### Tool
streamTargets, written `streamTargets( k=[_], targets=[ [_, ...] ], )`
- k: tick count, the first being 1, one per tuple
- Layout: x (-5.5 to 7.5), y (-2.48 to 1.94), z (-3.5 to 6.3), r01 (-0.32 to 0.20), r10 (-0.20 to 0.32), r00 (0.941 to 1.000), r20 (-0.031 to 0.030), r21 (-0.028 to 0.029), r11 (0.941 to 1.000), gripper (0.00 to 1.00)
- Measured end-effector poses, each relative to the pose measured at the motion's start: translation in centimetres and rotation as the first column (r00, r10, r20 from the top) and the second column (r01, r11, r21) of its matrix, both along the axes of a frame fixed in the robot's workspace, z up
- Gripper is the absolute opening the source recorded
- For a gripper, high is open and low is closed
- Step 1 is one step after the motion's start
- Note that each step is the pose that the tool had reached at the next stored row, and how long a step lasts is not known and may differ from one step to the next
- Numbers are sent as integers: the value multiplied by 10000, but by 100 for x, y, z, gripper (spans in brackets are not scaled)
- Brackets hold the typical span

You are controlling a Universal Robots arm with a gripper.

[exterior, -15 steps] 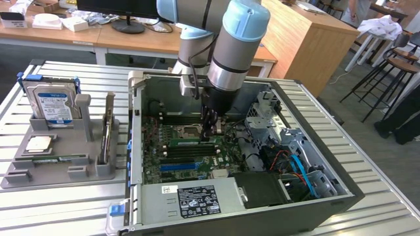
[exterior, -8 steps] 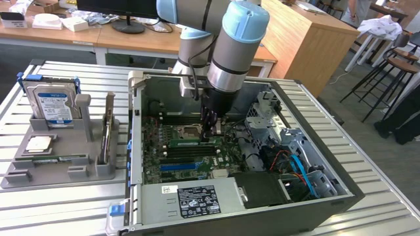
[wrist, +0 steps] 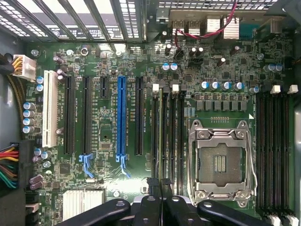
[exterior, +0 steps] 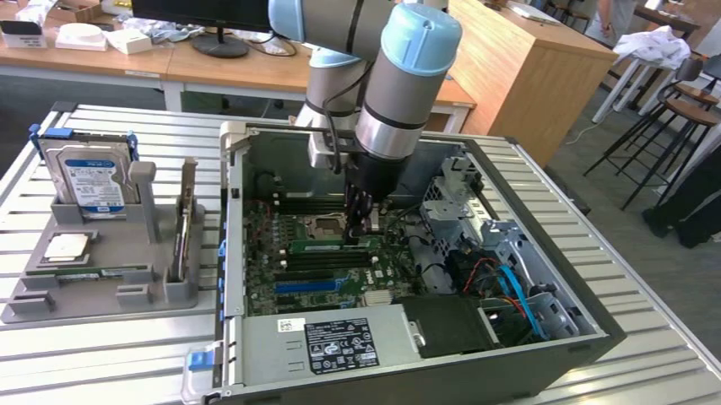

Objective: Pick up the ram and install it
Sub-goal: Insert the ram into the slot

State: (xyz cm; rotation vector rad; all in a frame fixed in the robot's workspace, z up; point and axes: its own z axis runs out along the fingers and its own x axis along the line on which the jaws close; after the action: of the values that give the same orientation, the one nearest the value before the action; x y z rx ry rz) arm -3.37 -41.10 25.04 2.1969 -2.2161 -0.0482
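Tool: the tool (exterior: pixel 360 229) is reaching down into the open computer case (exterior: pixel 231 253), its fingers drawn together.
Ram: the ram (exterior: pixel 329 245) is standing on edge in a memory slot near the processor socket (wrist: pixel 218 162), directly under the tool's tips.
Grip: whether the tips are pinching or pressing the ram cannot be told.
Done: pickup and carrying to the slot are looking complete.
Left: full seating is looking unconfirmed.

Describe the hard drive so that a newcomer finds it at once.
On the slatted table, at the exterior view's left of the open computer case, sits a grey holder. The hard drive stands upright at its far end. Unlike the flat silver processor nearby, it is large, with a blue-and-white label and blue side rails.
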Motion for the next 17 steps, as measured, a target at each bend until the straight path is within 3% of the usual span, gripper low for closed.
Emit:
streamTargets(
  k=[17],
  targets=[
    [0,-1,-53,0,0,10000,-2,-4,10000,11]
  ],
)
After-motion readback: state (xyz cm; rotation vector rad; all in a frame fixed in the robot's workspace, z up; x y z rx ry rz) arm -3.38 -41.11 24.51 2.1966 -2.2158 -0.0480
